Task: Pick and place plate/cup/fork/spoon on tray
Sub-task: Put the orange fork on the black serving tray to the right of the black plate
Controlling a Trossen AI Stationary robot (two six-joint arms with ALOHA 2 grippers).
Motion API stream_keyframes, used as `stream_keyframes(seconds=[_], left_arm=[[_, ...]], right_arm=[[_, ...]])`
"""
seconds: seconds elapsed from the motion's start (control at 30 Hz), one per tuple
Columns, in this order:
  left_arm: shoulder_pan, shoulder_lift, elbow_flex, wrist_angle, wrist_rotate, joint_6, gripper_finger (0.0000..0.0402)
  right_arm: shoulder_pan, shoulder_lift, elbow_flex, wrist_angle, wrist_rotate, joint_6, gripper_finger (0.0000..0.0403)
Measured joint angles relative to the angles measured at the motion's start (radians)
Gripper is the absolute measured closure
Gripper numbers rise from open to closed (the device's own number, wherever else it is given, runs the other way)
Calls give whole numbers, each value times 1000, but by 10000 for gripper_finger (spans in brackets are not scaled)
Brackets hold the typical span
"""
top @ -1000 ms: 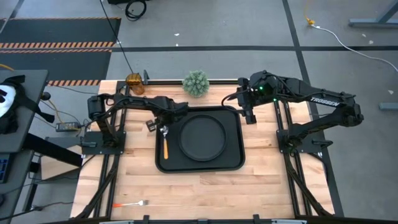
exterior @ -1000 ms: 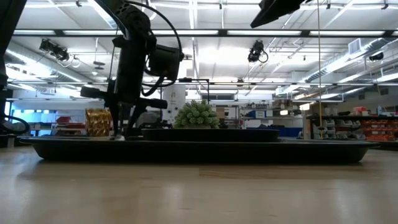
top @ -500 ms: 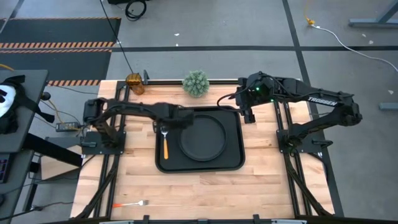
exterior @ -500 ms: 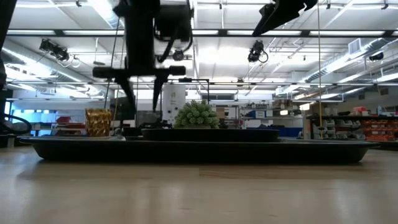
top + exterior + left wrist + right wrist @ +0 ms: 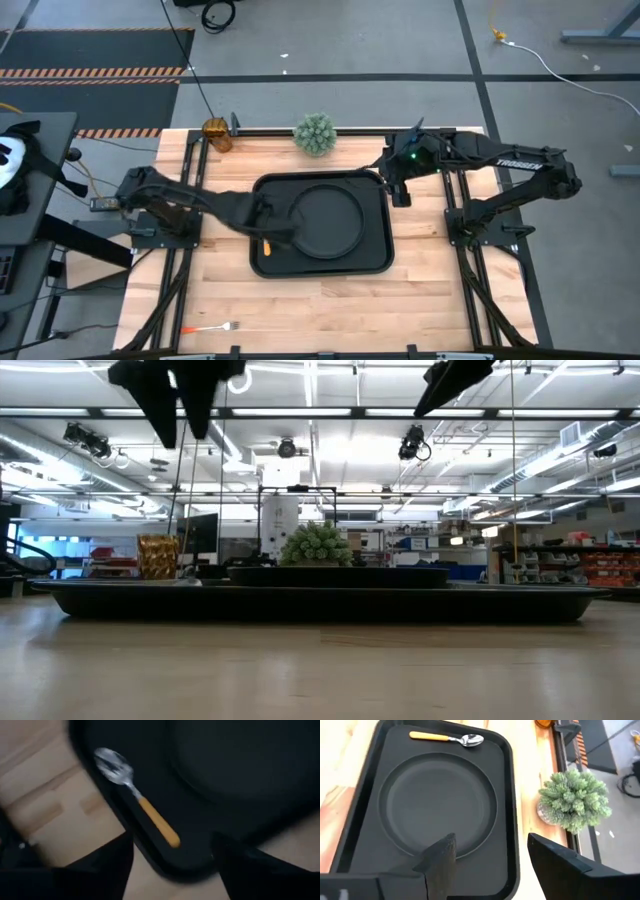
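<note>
The black tray (image 5: 375, 258) lies mid-table with the round black plate (image 5: 328, 220) on it. The orange-handled spoon (image 5: 137, 800) lies flat on the tray's left strip beside the plate, mostly under my left arm in the high view. My left gripper (image 5: 172, 865) hangs open above the spoon, well clear of it (image 5: 180, 390). My right gripper (image 5: 492, 865) hovers open over the tray's far right corner (image 5: 395, 185). The amber cup (image 5: 216, 133) stands at the table's far left. The fork (image 5: 210, 328) lies near the front left edge.
A fuzzy green ball plant (image 5: 315, 133) stands at the far edge behind the tray, to the right of the cup. Bare wood shows in front of the tray and to its right.
My left gripper has opened and let go of the spoon, which stays flat on the tray's left strip. It has then risen high above the tray and swung toward the table's near edge.
</note>
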Motion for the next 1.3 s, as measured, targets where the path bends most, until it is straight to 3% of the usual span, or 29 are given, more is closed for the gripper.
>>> stream_keyframes(seconds=[0.13,0.27,0.47,0.67,1.03,1.3], left_arm=[[-133,-8,-2,13,81,194,98],[-316,-9,-37,29,161,221,91],[-601,-9,-148,182,214,36,98],[-783,22,-233,262,213,-149,99],[-857,183,-261,350,218,-114,100],[-856,308,-255,486,231,-87,118]], right_arm=[[71,21,0,-4,66,79,154],[162,57,0,-10,151,187,155],[297,147,0,-3,246,360,155],[390,268,41,-17,263,482,155],[461,435,188,-104,281,561,158],[492,451,206,-112,255,628,159]])
